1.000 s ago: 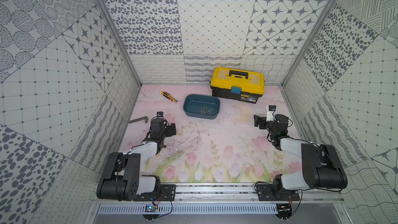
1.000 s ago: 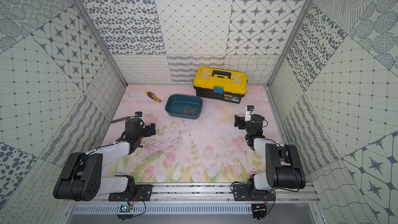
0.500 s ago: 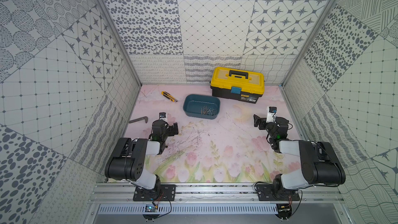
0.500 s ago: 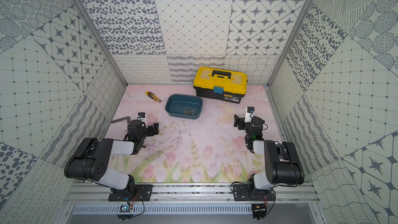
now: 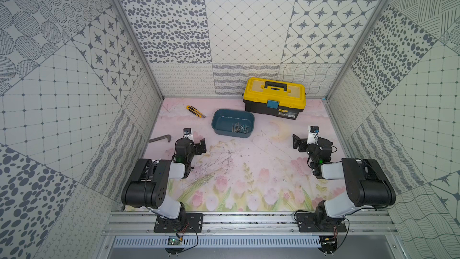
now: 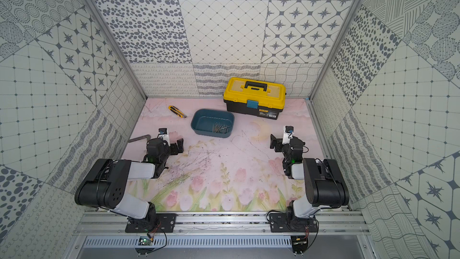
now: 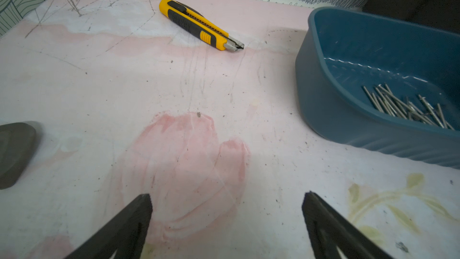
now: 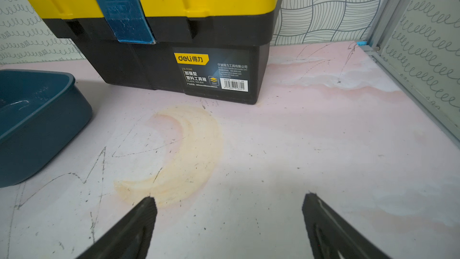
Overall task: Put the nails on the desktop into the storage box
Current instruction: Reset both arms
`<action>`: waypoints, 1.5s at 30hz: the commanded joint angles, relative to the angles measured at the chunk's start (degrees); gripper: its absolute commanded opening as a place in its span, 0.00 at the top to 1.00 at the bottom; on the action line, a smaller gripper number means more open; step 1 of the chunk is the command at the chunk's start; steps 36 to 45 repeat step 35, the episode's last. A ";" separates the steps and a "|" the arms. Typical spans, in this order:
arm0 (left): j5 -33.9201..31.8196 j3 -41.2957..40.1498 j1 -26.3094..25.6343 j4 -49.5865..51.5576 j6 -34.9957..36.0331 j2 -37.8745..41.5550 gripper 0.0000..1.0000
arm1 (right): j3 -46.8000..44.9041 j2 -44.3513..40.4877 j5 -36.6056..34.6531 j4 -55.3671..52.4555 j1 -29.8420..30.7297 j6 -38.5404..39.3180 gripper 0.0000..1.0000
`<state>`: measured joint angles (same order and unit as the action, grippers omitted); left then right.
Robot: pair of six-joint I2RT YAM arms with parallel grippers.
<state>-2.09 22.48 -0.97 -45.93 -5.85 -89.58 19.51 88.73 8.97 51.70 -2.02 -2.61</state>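
Note:
The teal storage box [image 5: 232, 122] [image 6: 212, 122] stands on the pink flowered desktop [image 5: 249, 168], back of centre. Several thin grey nails [image 5: 240, 128] [image 7: 408, 108] lie in a loose heap on its floor, toward its right end. Every nail I see is inside the box. My left gripper [image 5: 196, 143] [image 7: 227, 195] hovers low over the desktop, short of the box's left end, open with nothing between its fingers. My right gripper [image 5: 301, 142] [image 8: 230, 196] is low at the right, apart from the box [image 8: 37, 120], also open and holding nothing.
A yellow-and-black toolbox [image 5: 273, 98] [image 8: 159, 33] stands against the back wall, right of the box. A yellow utility knife [image 5: 195, 111] [image 7: 199, 24] lies at the back left. A dark L-shaped bar [image 5: 160, 138] lies by the left wall. Patterned walls close three sides.
Both arms have shifted their pose a little, the left one most, its elbow now raised. The grippers stayed open, almost in place. The nails and the box have not moved.

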 commanded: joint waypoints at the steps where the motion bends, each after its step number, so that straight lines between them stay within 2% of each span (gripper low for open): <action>1: 1.00 0.59 0.19 -2.77 1.15 -0.24 0.01 | 1.01 0.32 0.63 1.88 -0.16 -0.57 0.04; 11: 0.98 1.35 -0.56 -1.50 2.10 -0.41 0.01 | 4.39 0.32 -4.80 -4.36 2.61 1.22 0.03; 45: 0.87 1.36 -0.56 -1.46 2.17 -0.42 0.01 | 4.22 0.31 -5.12 -4.21 2.76 1.34 0.03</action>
